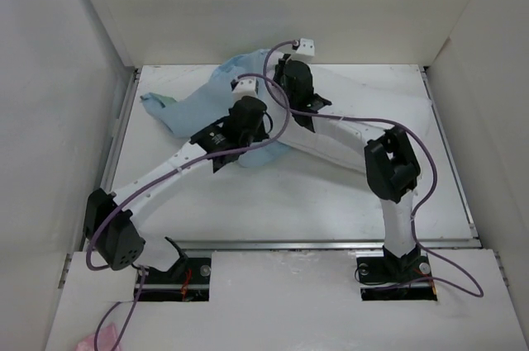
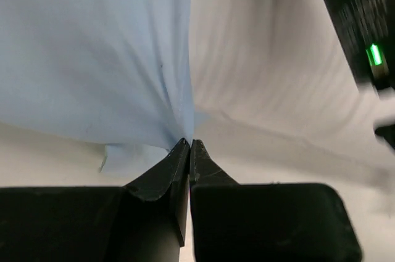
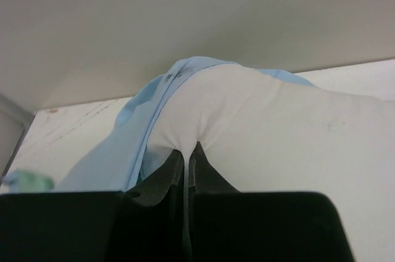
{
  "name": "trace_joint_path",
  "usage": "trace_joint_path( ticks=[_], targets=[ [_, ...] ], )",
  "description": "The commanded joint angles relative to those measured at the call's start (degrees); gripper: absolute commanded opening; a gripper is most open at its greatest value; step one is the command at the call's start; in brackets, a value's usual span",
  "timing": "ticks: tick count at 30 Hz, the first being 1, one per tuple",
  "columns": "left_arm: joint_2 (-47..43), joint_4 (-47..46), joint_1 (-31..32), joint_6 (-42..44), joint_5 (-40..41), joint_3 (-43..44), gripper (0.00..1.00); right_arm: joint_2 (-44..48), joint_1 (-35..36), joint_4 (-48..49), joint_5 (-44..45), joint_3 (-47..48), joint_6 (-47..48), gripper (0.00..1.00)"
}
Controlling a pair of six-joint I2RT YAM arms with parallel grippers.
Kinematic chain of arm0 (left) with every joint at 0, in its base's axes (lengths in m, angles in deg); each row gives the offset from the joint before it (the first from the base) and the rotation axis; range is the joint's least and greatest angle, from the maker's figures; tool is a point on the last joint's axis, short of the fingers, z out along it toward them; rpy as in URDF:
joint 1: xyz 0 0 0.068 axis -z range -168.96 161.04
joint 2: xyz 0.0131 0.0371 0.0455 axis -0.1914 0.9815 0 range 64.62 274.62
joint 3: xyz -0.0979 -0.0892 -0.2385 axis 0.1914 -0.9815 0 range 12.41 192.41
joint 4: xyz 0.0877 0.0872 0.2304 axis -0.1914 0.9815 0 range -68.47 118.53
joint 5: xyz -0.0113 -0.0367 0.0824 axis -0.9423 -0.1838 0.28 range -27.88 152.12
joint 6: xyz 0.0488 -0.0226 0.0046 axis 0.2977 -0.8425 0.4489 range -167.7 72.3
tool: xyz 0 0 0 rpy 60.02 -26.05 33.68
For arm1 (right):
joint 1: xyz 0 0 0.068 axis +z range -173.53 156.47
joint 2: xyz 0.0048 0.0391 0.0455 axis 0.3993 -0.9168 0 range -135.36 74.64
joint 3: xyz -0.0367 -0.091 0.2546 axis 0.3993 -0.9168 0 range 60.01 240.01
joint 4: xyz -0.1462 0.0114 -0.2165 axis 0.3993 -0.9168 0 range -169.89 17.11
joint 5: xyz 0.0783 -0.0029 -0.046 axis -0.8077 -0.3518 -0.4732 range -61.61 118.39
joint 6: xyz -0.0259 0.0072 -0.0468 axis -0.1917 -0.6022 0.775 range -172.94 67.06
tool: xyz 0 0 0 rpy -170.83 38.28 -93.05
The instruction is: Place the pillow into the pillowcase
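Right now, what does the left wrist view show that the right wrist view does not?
Only the left wrist view: the left gripper, shut, pinching the pillowcase where its edge meets the pillow, and a green light on dark arm hardware at the right.
Only the right wrist view: the right gripper, shut on a fold of the pillow, the blue cloth lying over the pillow's hump, and the back wall.
Both: blue pillowcase on the left, white pillow on the right.
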Motion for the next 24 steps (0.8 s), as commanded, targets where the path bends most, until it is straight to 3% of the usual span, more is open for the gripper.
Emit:
trace_joint_path(
  ticks=[1,4,10,11,13,14,15,16,17,20,21,22,24],
  targets=[
    [-2.7,2.5,6.2,-1.7,-4.7,-1.3,0.00,-1.1,0.9,-0.6,14.3,9.9,-9.3,0.00],
    [-4.5,5.1,11.2,-2.3,-4.1,-2.0,0.00,-2.6,1.5,-5.9,17.9,11.5,-15.5,0.00],
    [-1.9,7.1,12.0,-4.4,-8.2,-4.2,0.02,-2.1,0.9,-5.4,3.3,6.7,-18.8,0.00],
    [-1.1,8.1,12.0,-5.2,-8.2,-4.2,0.19,-1.6,0.9,-3.1,-5.7,4.5,-18.8,0.00],
    [1.5,11.7,12.0,-6.2,-5.3,-2.2,0.44,-0.9,0.4,4.7,-16.3,-2.6,-16.8,0.00],
    [2.3,13.3,12.0,-6.7,-4.0,-1.0,0.54,-0.3,0.4,7.2,-21.2,-4.8,-15.9,0.06],
    [2.9,14.8,12.0,-6.7,-2.7,0.2,0.99,-0.3,0.4,8.4,-27.5,-8.0,-15.3,0.11],
    [3.5,17.1,12.0,-7.3,-1.2,2.7,0.99,1.0,0.4,8.4,-29.0,-9.2,-15.3,0.15],
    [3.5,18.5,12.0,-7.4,2.5,4.1,0.99,1.8,0.4,8.4,-30.0,-10.1,-13.6,0.35],
    [4.0,24.5,9.6,-9.7,9.9,10.8,0.99,6.6,-1.2,3.2,-28.3,-12.1,-12.3,0.69],
    [4.0,26.0,8.6,-10.9,12.1,12.4,0.99,8.0,-2.0,2.3,-28.3,-12.8,-12.3,0.71],
    [4.0,27.0,7.2,-11.6,13.7,13.7,0.99,9.4,-4.0,1.7,-29.1,-13.9,-12.3,0.83],
    [4.0,27.0,1.8,-11.1,14.0,16.4,0.99,13.3,-6.2,0.1,-31.9,-14.5,-11.7,0.95]
  ],
)
